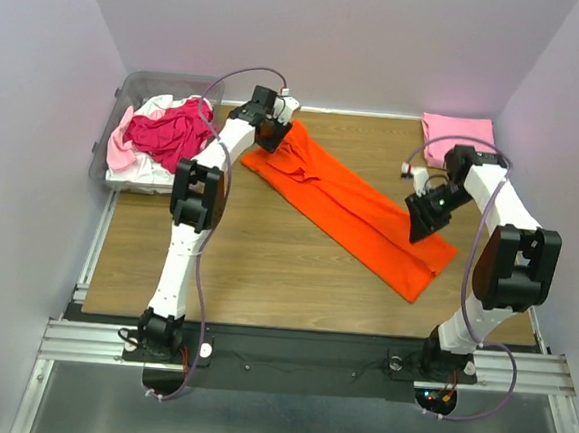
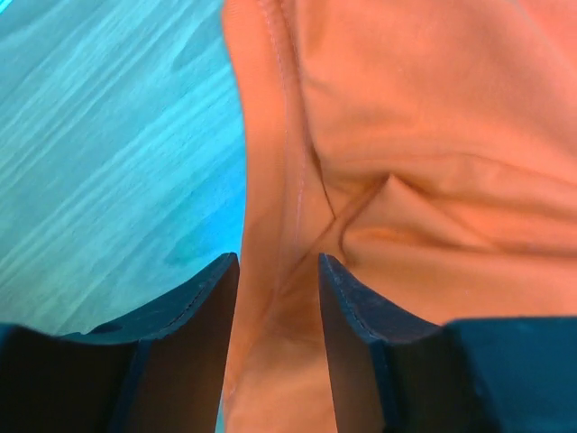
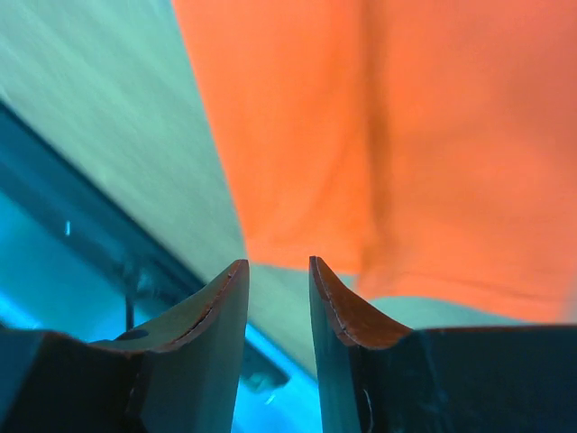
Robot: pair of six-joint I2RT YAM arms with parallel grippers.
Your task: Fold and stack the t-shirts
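The bright orange t-shirt (image 1: 351,201) lies on the table as a long folded strip, running diagonally from back centre to front right. My left gripper (image 1: 273,135) is at its back-left end. In the left wrist view the jaws (image 2: 278,259) stand slightly apart, astride a wrinkled edge of the orange cloth (image 2: 433,135). My right gripper (image 1: 421,225) is over the strip's front-right end. In the right wrist view it (image 3: 278,262) is open and empty, with bare table between the jaws and the orange cloth (image 3: 406,135) just beyond.
A folded light pink t-shirt (image 1: 459,133) lies at the back right corner. A clear plastic bin (image 1: 129,89) at the back left holds a magenta shirt (image 1: 174,132), a pale pink one (image 1: 122,148) and a white one (image 1: 147,173). Walls close in three sides.
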